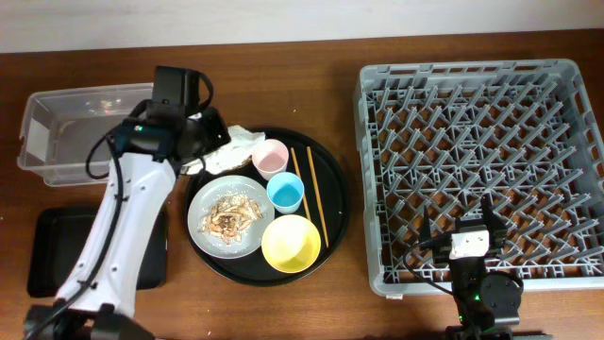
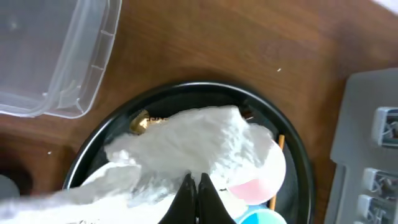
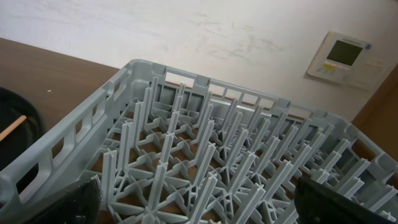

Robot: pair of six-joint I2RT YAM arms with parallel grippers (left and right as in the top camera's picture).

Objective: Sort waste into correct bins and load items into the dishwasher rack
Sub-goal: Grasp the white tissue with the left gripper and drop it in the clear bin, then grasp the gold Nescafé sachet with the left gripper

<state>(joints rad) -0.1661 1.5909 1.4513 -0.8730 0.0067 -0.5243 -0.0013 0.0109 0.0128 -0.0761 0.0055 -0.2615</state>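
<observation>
My left gripper (image 2: 194, 186) is shut on the crumpled white napkin (image 2: 199, 143) at the back left of the round black tray (image 1: 335, 198); a brown scrap (image 2: 138, 122) sits at the napkin's edge. In the overhead view the napkin (image 1: 231, 146) sticks out from under this gripper (image 1: 200, 144). On the tray are the pink cup (image 1: 271, 158), the light-blue cup (image 1: 285, 193), the yellow bowl (image 1: 291, 243), the two chopsticks (image 1: 316, 194) and the plate (image 1: 203, 222) with food scraps (image 1: 231, 215). My right gripper (image 3: 199, 205) is open and empty above the front of the dishwasher rack (image 1: 472, 94).
The clear tub (image 1: 66, 132) stands at the back left, just left of the left gripper. The flat black tray (image 1: 57, 250) lies at the front left, partly under my left arm. A wall thermostat (image 3: 345, 53) shows behind the rack.
</observation>
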